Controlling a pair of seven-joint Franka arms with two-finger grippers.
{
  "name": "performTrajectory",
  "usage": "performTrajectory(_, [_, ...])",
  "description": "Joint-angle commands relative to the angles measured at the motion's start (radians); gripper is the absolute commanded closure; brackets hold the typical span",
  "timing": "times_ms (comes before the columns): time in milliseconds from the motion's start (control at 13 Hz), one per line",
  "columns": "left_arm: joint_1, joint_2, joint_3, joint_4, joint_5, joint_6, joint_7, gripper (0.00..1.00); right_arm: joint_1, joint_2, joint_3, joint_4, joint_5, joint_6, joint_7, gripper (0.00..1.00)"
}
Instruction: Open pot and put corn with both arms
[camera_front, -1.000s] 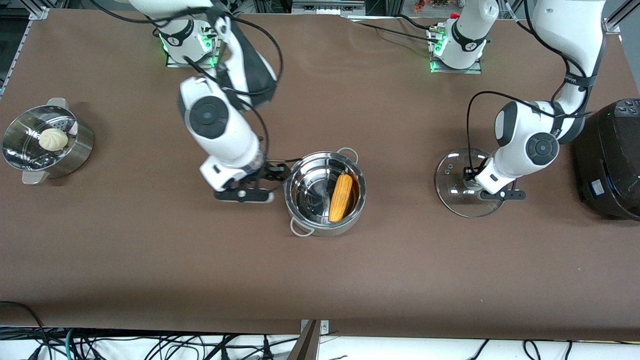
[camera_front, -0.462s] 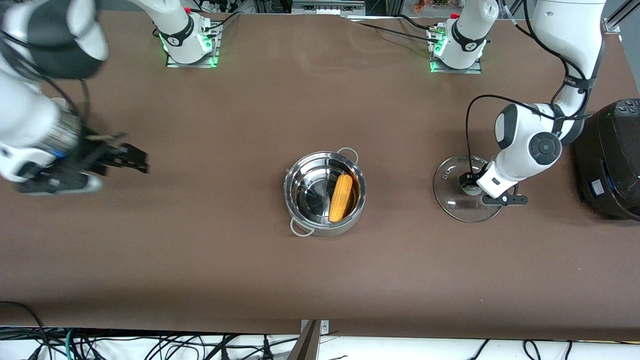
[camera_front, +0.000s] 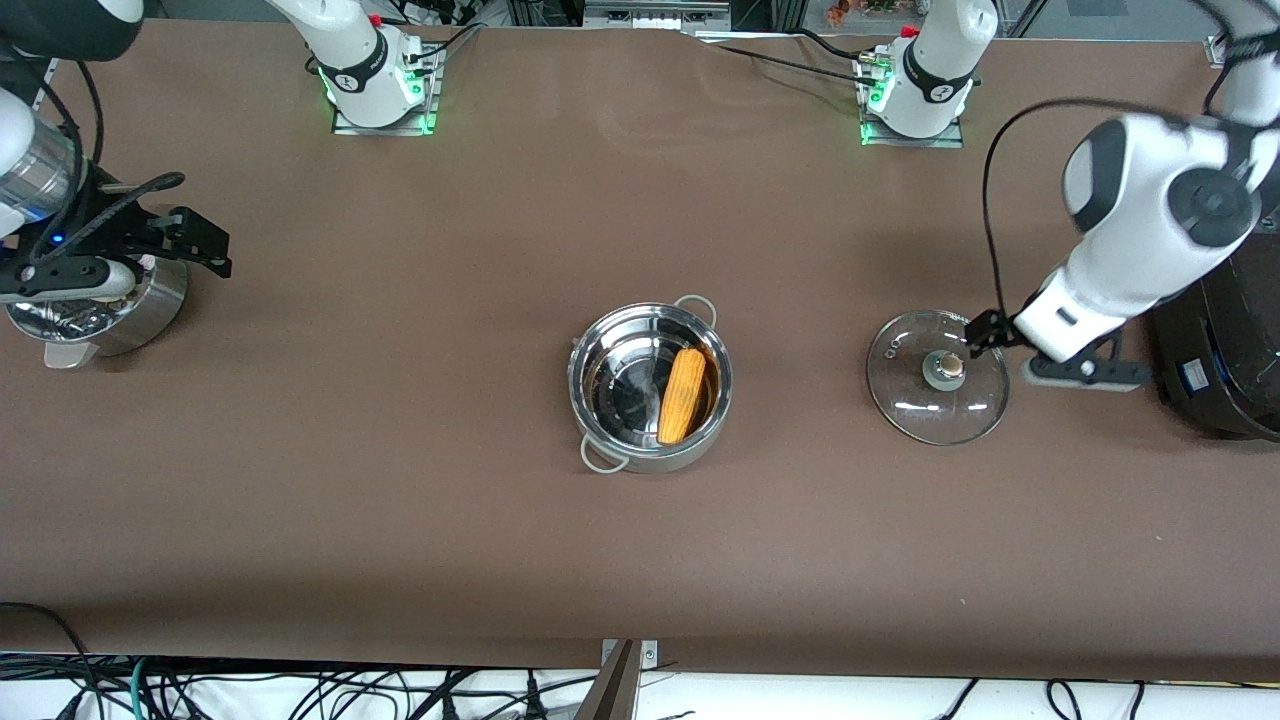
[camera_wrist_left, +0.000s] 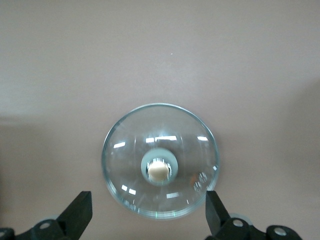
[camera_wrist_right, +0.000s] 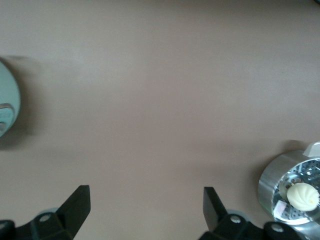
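Observation:
The shiny steel pot (camera_front: 606, 385) stands open in the middle of the table. The yellow-orange corn (camera_front: 683, 395) lies inside it, against the wall toward the left arm's end. The glass lid (camera_front: 915, 400) with its tan knob (camera_front: 945, 369) lies flat on the table toward the left arm's end, and also shows in the left wrist view (camera_wrist_left: 161, 161). My left gripper (camera_front: 990, 330) is open and empty in the air over the lid's edge (camera_wrist_left: 147, 216). My right gripper (camera_front: 205, 245) is open and empty (camera_wrist_right: 146, 206), up beside the steamer pot.
The steel steamer pot (camera_front: 110, 315) stands at the right arm's end of the table, partly hidden by my right hand; its white bun (camera_wrist_right: 301, 196) shows in the right wrist view. The large black cooker (camera_front: 1225, 340) stands at the left arm's end, close to my left hand.
My right arm swung from beside the pot to the steamer pot's end of the table. My left gripper came off the lid's knob and rose toward the cooker. The lid stays on the table.

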Motion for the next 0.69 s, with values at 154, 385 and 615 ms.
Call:
performTrajectory(154, [0.061, -0.039, -0.007, 0.249, 0.014, -0.315, 0.02, 0.0, -0.032, -0.058, -0.013, -0.075, 0.025, 0.043, -0.008, 0.0])
performTrajectory(385, [0.075, -0.045, -0.012, 0.297, 0.012, -0.43, 0.01, 0.0, -0.032, 0.041, -0.035, 0.09, 0.058, -0.113, -0.011, 0.0])
performTrajectory(615, [0.074, -0.048, -0.015, 0.311, 0.012, -0.445, 0.005, 0.0, -0.032, 0.036, -0.035, 0.075, 0.059, -0.112, -0.011, 0.0])
